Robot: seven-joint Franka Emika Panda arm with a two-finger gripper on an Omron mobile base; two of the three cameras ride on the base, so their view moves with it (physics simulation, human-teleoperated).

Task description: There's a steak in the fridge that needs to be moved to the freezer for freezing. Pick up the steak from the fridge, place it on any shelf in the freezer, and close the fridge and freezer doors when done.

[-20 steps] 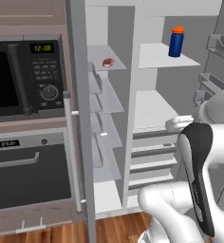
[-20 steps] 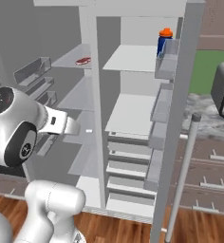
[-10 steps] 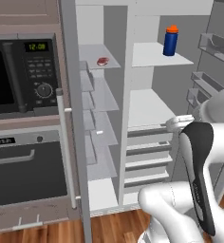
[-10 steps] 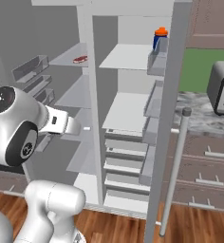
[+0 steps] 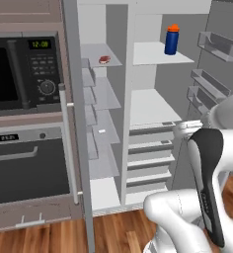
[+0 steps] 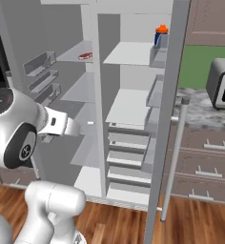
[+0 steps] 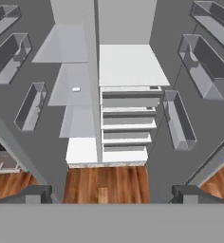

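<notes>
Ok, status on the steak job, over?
Gripper open, empty. Steak on top freezer shelf. Both doors open. Blue bottle on fridge shelf, clear of the steak.

A glossy white arm (image 5: 187, 217) of rounded, bulbous segments, with a long black panel inset along one link and dark grey circular joint caps bearing small pale markings. The gripper (image 7: 112, 193) ends in two small dark finger tips.
</notes>
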